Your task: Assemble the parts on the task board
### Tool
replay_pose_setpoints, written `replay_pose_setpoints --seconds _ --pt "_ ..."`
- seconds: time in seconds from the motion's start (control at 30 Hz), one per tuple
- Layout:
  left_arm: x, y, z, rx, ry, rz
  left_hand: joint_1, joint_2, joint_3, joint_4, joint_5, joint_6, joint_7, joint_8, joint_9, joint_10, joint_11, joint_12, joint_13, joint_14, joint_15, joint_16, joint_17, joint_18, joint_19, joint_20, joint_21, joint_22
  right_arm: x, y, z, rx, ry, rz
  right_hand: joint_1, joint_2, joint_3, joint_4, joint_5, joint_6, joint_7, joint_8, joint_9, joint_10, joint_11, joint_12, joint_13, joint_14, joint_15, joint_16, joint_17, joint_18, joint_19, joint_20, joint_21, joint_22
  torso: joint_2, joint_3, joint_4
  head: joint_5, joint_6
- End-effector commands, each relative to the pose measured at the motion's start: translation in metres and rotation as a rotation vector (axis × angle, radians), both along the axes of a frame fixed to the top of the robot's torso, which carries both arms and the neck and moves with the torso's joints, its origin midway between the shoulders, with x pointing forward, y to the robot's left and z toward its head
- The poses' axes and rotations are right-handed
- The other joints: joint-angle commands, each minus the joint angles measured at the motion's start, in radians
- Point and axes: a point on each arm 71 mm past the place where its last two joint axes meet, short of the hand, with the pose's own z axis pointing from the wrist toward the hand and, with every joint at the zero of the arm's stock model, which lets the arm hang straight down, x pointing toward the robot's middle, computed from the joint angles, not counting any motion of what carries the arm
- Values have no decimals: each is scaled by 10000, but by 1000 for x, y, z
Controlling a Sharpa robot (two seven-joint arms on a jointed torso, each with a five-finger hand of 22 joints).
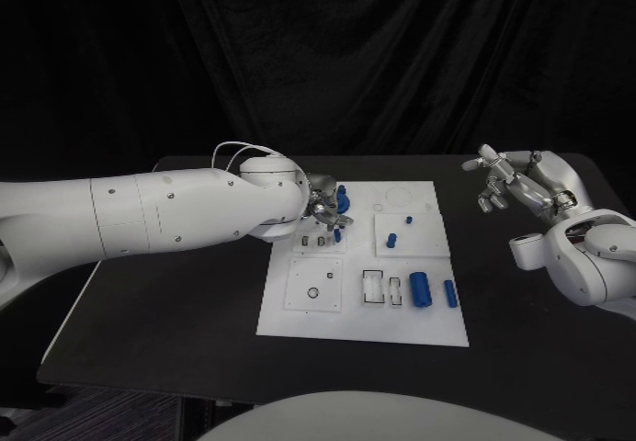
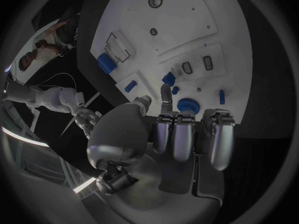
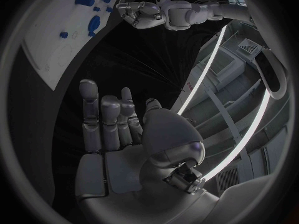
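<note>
Blue part (image 2: pixel 187 105) sits just off my left hand (image 2: pixel 181 134) fingertips, fingers curled, empty; right hand (image 1: pixel 524 186) spread, frame right.

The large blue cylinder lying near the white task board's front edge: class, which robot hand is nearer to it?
Left. The left robot hand hovers over the board behind the cylinder; the right robot hand is off the board.

A black desk (image 1: pixel 159 331) stands under everything, with a black curtain (image 1: pixel 318 73) hanging behind it along the far side.
</note>
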Motion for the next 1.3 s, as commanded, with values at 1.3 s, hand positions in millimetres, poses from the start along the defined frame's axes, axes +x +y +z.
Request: replay_pose_setpoints --seconds 1.3 --pt "7 -1 -16 -50 81 3 75 164 -91 -46 121 169 -139 -143 368 1055 -134 35 2630 1041 -143 27 2629 -16 206 -146 -115 1481 -1 3 0 -540 -796 -142 402 -95 120 -41 311 -33 -94 36 -59 196 -43 44 -53 202 -60 30 -53 0 186 -85 28 7 -13 -55 13 -9 -284"
